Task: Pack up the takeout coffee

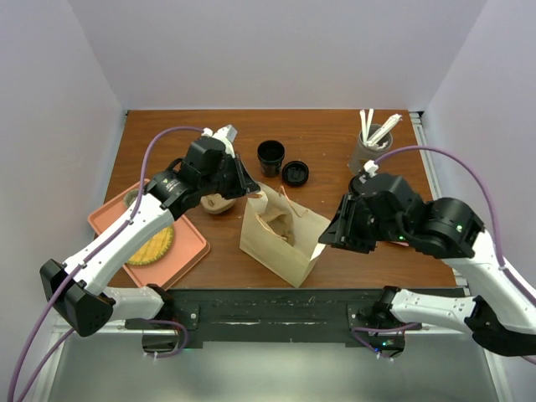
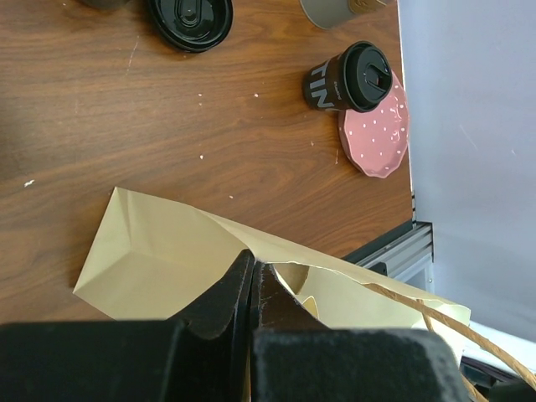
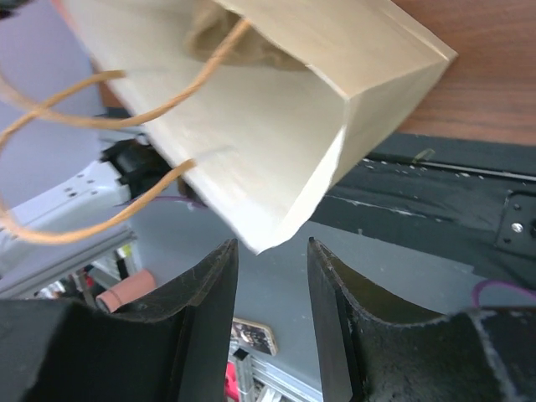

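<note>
Meanwhile the left gripper [image 2: 254, 280] is clamped on the far rim of the paper bag [image 1: 280, 239] at mid-table. The right gripper [image 3: 272, 251] holds its jaws apart at the bag's near right corner. The takeout coffee [image 2: 352, 77] stands by the table's right edge, just beside a pink dish [image 2: 377, 138].

Takeout coffee [image 2: 348, 79]: small black tapered disposable cup, white lettering on its wall, topped with a black plastic sip lid pressed fully on. Apparently upright on the brown wooden desk [image 2: 167, 126], near the desk's edge, at about 1 o'clock in the left wrist view. Just beside a pink white-dotted disc [image 2: 378, 144] at its 5 o'clock, with the lid overlapping the disc's rim in that view.
</note>
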